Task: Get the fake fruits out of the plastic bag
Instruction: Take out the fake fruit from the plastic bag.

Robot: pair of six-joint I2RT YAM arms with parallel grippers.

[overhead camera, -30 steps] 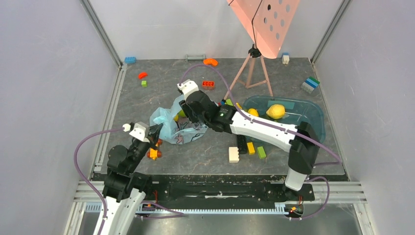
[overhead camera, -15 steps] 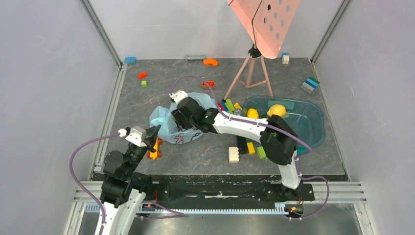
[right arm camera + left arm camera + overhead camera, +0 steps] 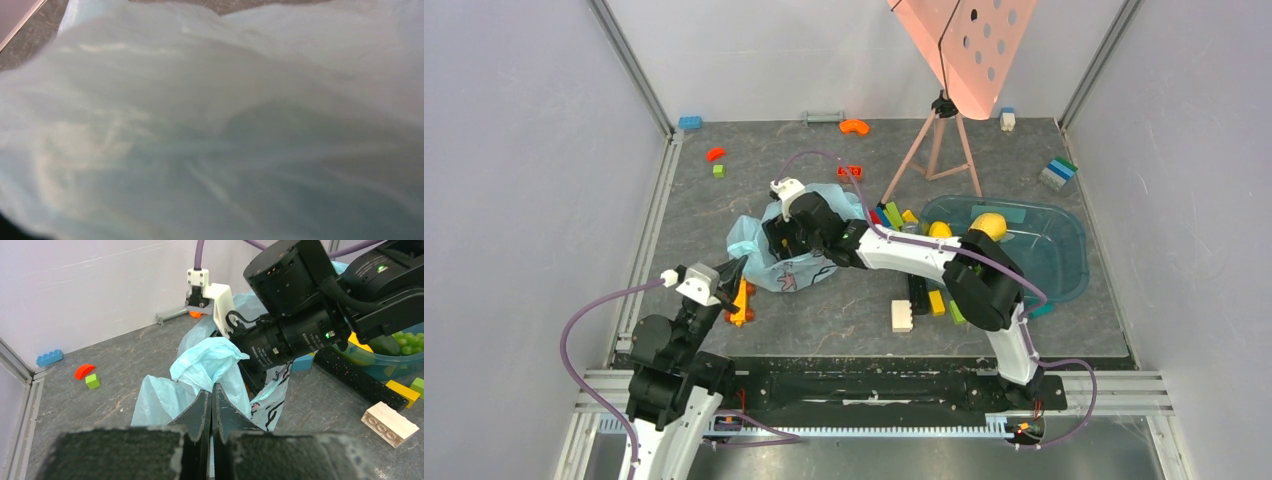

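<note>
My left gripper (image 3: 211,390) clamped on the light blue plastic bag (image 3: 746,243), left of centre, my right gripper (image 3: 784,236) buried inside it, its opening I cannot tell, yellow lemon (image 3: 989,224) in teal tub (image 3: 1064,262), right.

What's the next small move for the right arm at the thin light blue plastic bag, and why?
Probably ease the right tool deeper into the thin light blue plastic bag. Its wrist view shows only blue film, no fruit, so closing now would likely grab plastic. The left tool is shut on the bag's edge, bracing it.
</note>
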